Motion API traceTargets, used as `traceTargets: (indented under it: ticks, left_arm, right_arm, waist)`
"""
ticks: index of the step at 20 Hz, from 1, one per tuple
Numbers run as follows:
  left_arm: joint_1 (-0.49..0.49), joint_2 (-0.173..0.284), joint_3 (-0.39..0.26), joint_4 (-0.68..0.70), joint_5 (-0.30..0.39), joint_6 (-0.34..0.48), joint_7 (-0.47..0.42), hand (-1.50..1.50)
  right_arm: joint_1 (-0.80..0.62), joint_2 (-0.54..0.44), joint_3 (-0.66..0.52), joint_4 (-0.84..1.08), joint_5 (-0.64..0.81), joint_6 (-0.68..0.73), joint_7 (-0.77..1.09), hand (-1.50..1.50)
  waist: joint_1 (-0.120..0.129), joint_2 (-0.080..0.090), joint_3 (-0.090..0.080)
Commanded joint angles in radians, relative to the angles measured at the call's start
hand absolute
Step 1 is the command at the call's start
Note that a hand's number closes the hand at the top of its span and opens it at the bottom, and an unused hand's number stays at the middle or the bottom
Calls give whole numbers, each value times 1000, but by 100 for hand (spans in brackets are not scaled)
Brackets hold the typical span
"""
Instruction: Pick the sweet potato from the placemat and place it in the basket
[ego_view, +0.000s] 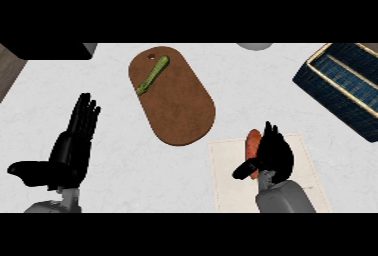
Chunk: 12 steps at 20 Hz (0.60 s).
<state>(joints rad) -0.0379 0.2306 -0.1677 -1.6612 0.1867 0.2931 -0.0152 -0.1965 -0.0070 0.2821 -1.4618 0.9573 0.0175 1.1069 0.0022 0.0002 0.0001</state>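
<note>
one sweet potato (253, 141) on the placemat (229, 175) was partly covered by the right robot hand (272, 155), whose grasp could not be told; the left robot hand (74, 142) rested released near the worktop's (244, 90) left edge.

Take the basket (341, 84) as your landmark. Between it and the placemat (306, 160) you have bare counter (258, 90), with nothing standing on the direct path. To the basket's left, well apart, the wooden cutting board (177, 105) lies flat with a cucumber (152, 76) on its upper end; both sit low. A grey object (255, 46) shows at the top edge, left of the basket. The basket's raised walls are the only barrier.
</note>
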Motion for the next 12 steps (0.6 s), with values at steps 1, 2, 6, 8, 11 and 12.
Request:
traceTargets:
  ticks: [1, 2, 6, 8, 11, 12]
  left_arm:
    - [95, -1, 0, -58, -13, -22, -31, 0]
    - [42, 18, 39, -45, 18, -62, 23, 0]
    - [31, -29, 29, 45, -18, -57, -56, 0]
    - [-25, -27, 69, 21, -15, -63, 18, 0]
    - [16, -42, 44, -58, -38, -52, 51, 0]
    - [33, -40, 59, -3, -29, -86, -14, 0]
  right_arm:
    - [-17, 7, -41, 58, -11, -47, 53, -150]
    - [-27, 7, -10, 51, -43, -32, 66, 150]
    - [-29, 7, -3, 106, -23, 70, -21, 150]
    - [-60, 7, -16, 53, -21, 94, 13, 150]
    - [-90, 7, -19, 190, -1, 18, -46, 150]
    - [-92, 7, 13, 201, 2, 8, -35, 150]
  waist:
    - [5, -1, 0]
    - [2, 0, 0]
    - [0, 0, 0]
    - [-1, 0, 0]
    - [2, 0, 0]
    - [3, 0, 0]
